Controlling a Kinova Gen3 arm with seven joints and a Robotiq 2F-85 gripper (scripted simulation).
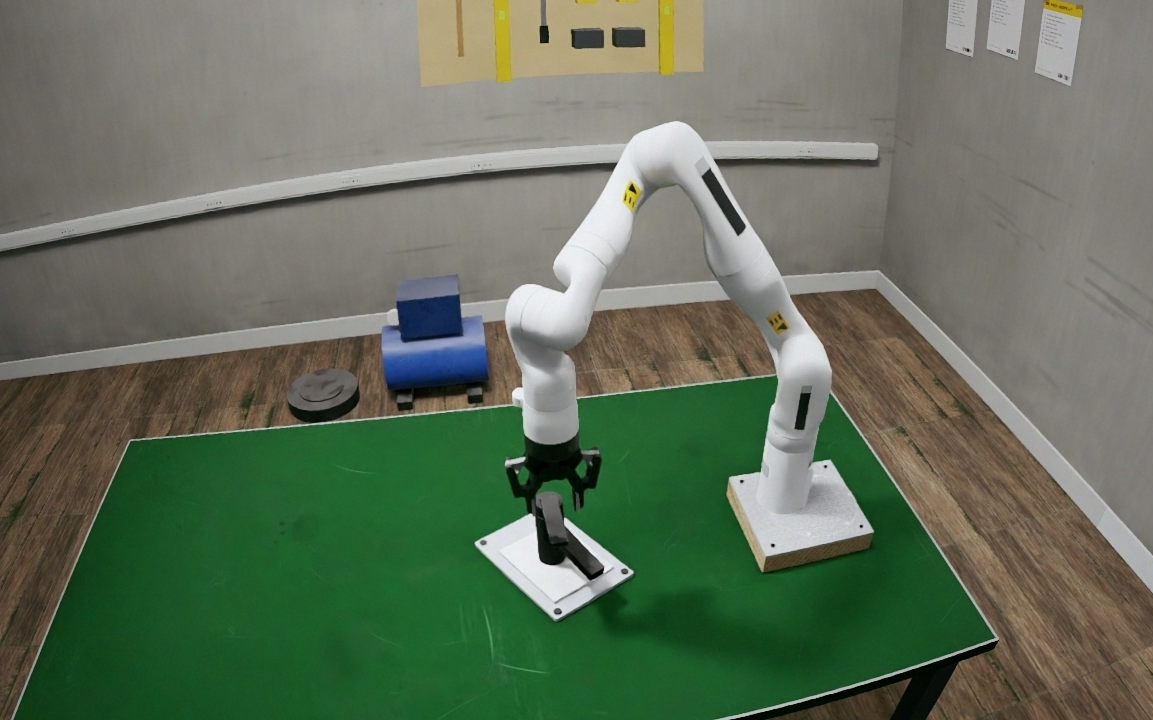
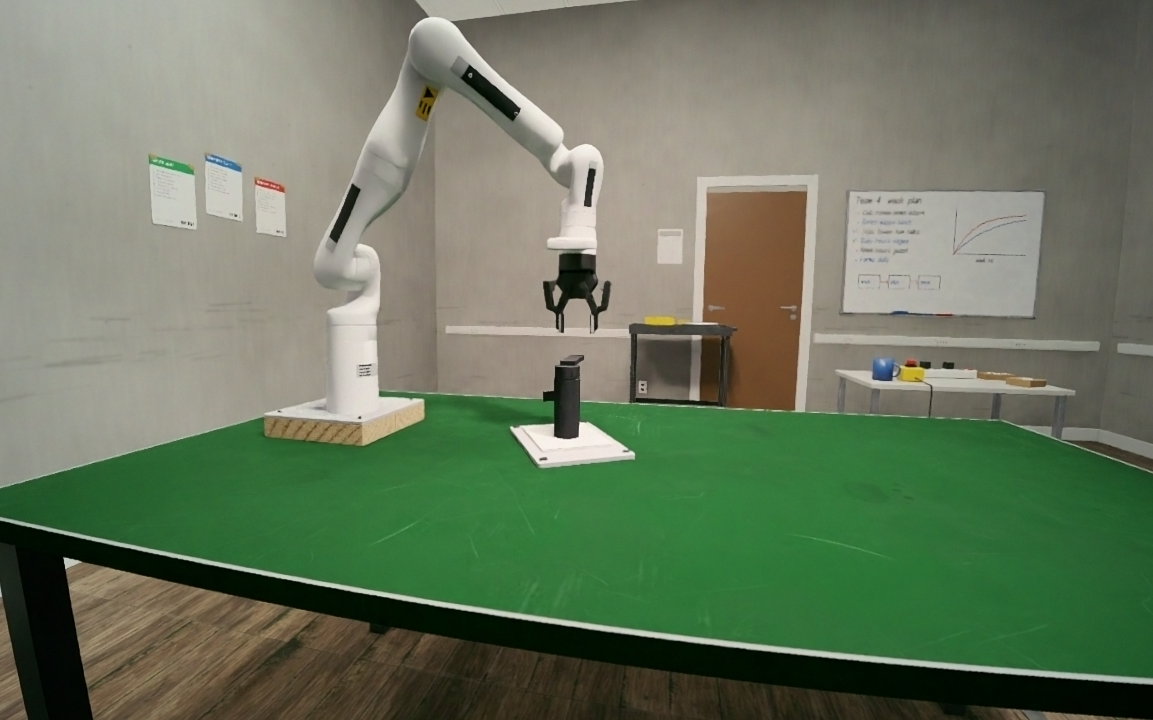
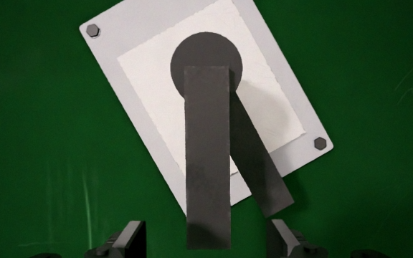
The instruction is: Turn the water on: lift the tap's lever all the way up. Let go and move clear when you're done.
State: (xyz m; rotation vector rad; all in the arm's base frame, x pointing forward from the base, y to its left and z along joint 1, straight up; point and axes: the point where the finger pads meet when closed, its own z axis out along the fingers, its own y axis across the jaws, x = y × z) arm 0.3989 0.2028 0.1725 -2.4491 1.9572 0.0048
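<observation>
The dark tap (image 1: 545,530) stands upright on a white base plate (image 1: 553,565) in the middle of the green table. In the wrist view its wide flat lever (image 3: 207,158) runs from the round body toward the bottom of the picture, above a narrower spout (image 3: 260,161) that angles to the right. My gripper (image 1: 553,490) points straight down and hangs a short way above the tap, clear of it in the exterior view (image 2: 576,317). It is open and empty. In the wrist view the lever's free end lies below and between the two fingertips.
My arm's base stands on a wooden block (image 1: 797,523) to the right of the tap. A blue box (image 1: 432,335) and a dark disc (image 1: 322,394) lie on the floor behind the table. A side table (image 2: 951,380) with small items stands by the far wall.
</observation>
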